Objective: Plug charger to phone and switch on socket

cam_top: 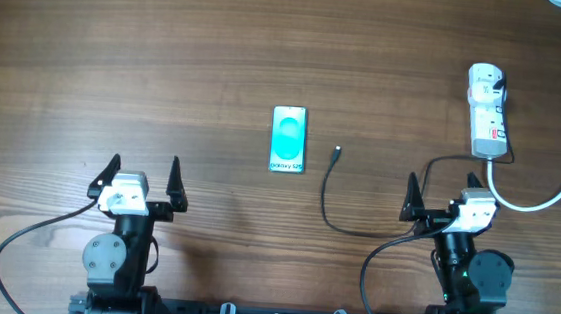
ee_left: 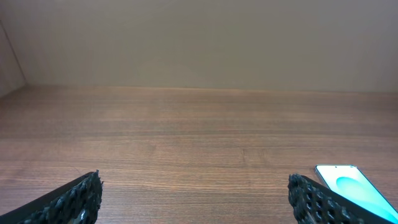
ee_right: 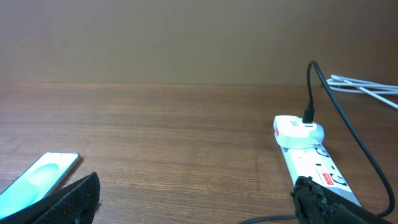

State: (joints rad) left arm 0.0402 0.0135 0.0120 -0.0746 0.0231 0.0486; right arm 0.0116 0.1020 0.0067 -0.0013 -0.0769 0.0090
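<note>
Brown wood-grain surface (cam_top: 169, 48) carries everything. Left fingers (cam_top: 174, 181), near left: spread wide, holding nothing. Right fingers (cam_top: 412, 199), near right: also spread wide, nothing held. Thick white lead (cam_top: 558, 194) loops from the socket's near end out to the far right. White elongated power-strip socket (cam_top: 486, 118) with a red mark lies far right, just beyond the right fingers. A white adapter (ee_right: 298, 132) sits on its far end. Thin black charger cable (cam_top: 323, 199) leaves that adapter, passes the right fingers and curls left. Small flat teal-screen smartphone (cam_top: 288, 139) lies face up at centre. The charger's dark connector tip (cam_top: 336, 153) rests just right of the phone, not touching.
</note>
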